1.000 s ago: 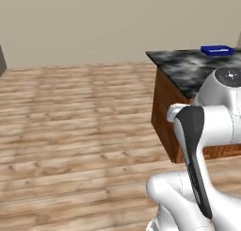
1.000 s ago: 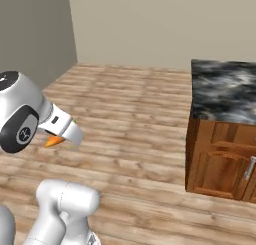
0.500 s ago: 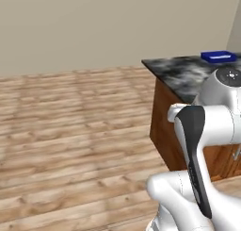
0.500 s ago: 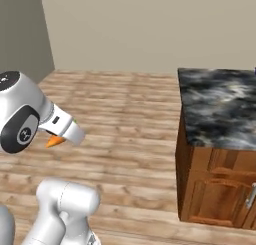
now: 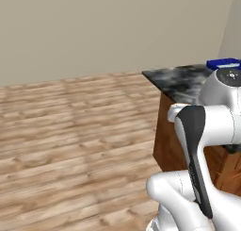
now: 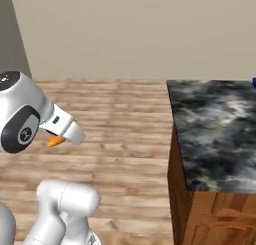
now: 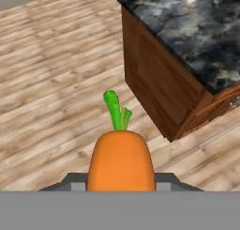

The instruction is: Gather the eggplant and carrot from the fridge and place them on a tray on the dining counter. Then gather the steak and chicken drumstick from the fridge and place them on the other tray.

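Note:
The orange carrot (image 7: 121, 161) with its green tip pointing away is clamped in my gripper (image 7: 120, 181), whose dark fingertips (image 7: 75, 182) press on both of its sides. In the right base view the carrot (image 6: 56, 140) pokes out under the white hand, held over the wooden floor to the left of the dining counter (image 6: 215, 124). That counter's black-and-grey marbled top (image 5: 181, 79) also lies ahead in the hand view (image 7: 187, 27). The other tray (image 5: 223, 63), bright blue, lies on the counter's far part.
Open wooden floor (image 5: 70, 131) stretches left of the counter up to a beige wall (image 5: 108, 27). The counter's brown wood base (image 7: 159, 83) has a cabinet door with a handle (image 7: 233, 102). A dark grey wall strip (image 6: 10, 34) stands at far left.
The whole picture has shifted as the base moved: the counter has slid left and come nearer. The carrot has stayed held in the same way.

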